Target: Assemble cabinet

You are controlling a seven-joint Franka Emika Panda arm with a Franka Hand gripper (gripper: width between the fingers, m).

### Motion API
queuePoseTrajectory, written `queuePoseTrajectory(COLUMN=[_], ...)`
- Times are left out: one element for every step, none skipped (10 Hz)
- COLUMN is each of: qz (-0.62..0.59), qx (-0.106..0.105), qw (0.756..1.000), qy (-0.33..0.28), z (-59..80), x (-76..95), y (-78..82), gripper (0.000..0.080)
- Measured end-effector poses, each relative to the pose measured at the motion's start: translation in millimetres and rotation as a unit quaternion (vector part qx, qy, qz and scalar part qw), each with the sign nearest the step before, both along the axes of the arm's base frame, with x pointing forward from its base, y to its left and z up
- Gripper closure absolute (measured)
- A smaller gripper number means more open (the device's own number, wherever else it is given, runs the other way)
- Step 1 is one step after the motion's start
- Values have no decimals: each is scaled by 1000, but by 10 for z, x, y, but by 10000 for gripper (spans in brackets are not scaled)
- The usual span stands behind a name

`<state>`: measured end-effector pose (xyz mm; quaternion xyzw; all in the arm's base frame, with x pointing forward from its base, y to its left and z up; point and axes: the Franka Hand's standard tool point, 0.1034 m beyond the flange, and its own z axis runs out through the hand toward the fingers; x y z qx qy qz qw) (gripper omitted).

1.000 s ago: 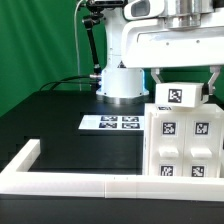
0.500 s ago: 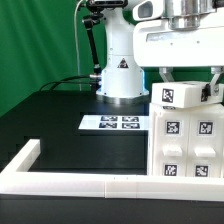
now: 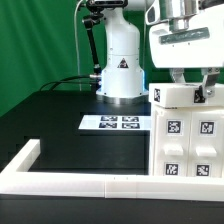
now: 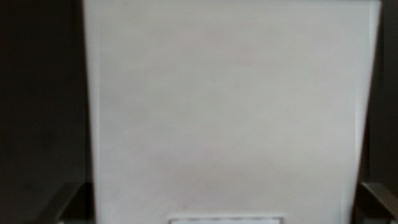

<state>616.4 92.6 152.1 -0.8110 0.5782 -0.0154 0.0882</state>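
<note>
White cabinet stands at the exterior view's right, inside the rail, its right edge cut off. The gripper sits atop it, fingertips hidden; jaw state unclear. Wrist view: blank white panel.

White cabinet, black-and-white tags

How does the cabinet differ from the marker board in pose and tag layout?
The cabinet stands upright as a blocky box at the exterior view's right; the marker board lies thin and flat on the table. The cabinet's tags face the camera, spaced apart on its front; the marker board's tags face up, packed together. Both are white with black-and-white tags.
</note>
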Motion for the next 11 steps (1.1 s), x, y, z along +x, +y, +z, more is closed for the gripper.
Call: queuePoseTrajectory(qz=[-55, -92, -101, -136, -165, -171, -171, -156, -152, -152, -152], qx=[13, 23, 24, 30, 37, 38, 38, 38, 39, 43, 47], qw=[998, 995, 995, 990, 985, 984, 984, 987, 987, 987, 987], qy=[7, 13, 15, 20, 23, 24, 24, 23, 21, 18, 15], z=[1, 4, 2, 2, 6, 6, 5, 24, 67, 129, 208], x=[-4, -4, -6, -5, 0, 0, -2, -11, -24, -46, -65], y=[28, 44, 44, 48, 55, 53, 64, 67, 76, 88, 91], gripper=[241, 241, 241, 241, 241, 241, 149, 48, 48, 8, 2])
